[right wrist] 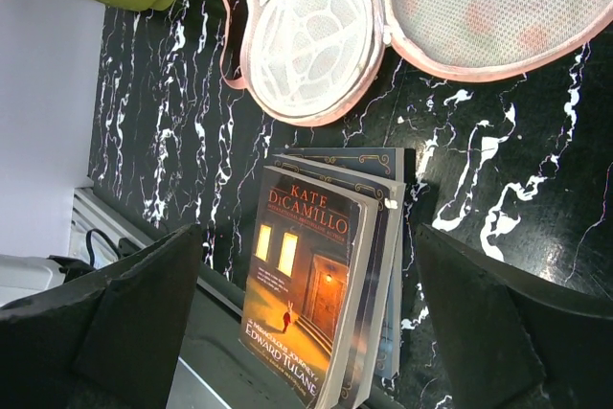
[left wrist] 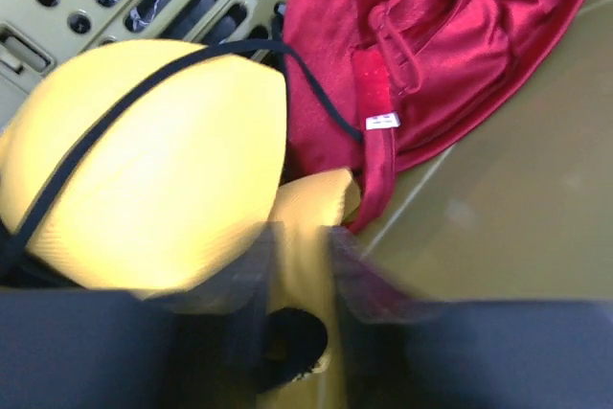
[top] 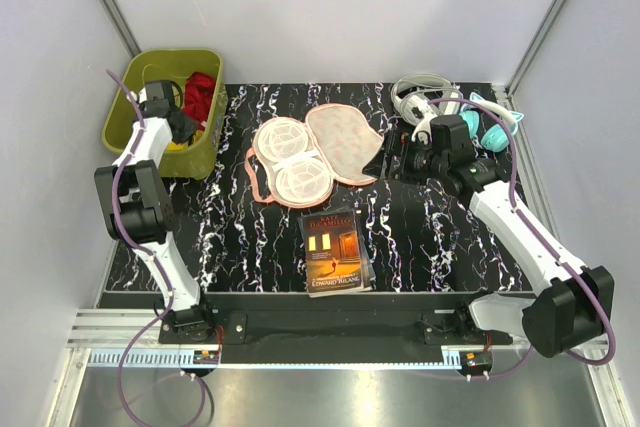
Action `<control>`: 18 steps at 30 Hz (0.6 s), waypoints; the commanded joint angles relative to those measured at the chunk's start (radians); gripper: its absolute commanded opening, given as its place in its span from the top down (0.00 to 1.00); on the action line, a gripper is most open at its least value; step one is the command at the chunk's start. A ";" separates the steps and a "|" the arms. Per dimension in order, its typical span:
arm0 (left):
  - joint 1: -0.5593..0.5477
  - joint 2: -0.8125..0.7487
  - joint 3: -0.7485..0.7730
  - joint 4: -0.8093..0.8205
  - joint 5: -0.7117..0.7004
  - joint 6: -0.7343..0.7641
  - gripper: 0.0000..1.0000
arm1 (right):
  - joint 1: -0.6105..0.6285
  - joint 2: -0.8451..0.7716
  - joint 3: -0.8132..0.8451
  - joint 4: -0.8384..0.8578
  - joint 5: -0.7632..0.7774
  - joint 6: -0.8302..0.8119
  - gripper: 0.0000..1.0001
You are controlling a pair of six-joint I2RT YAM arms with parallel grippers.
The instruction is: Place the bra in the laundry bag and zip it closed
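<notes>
The yellow bra with its dark strap lies in the olive-green basket at the back left. My left gripper reaches into the basket and is shut on a yellow fold of the bra beside the cup. The peach-pink laundry bag lies open on the table's middle, white mesh cups up, printed lid folded back to the right. It also shows in the right wrist view. My right gripper hovers right of the bag, open and empty.
A red cloth garment lies in the basket against the bra. A stack of paperback books lies near the front edge, below the bag. A white cable bundle and teal items sit at the back right.
</notes>
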 commanded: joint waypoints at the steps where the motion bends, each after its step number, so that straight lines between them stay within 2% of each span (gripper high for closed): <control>1: 0.010 -0.044 0.038 -0.013 0.010 -0.007 0.96 | 0.016 0.014 0.061 -0.002 0.011 -0.023 0.00; 2: 0.010 -0.082 0.033 -0.013 0.003 -0.016 1.00 | 0.019 0.017 0.066 -0.002 0.012 -0.025 0.00; 12: 0.010 -0.398 0.012 -0.075 -0.073 -0.054 1.00 | 0.077 0.017 0.081 -0.005 0.032 -0.039 0.00; 18: 0.008 -0.544 0.061 -0.108 0.010 -0.051 1.00 | 0.111 0.029 0.124 -0.016 0.045 -0.019 0.00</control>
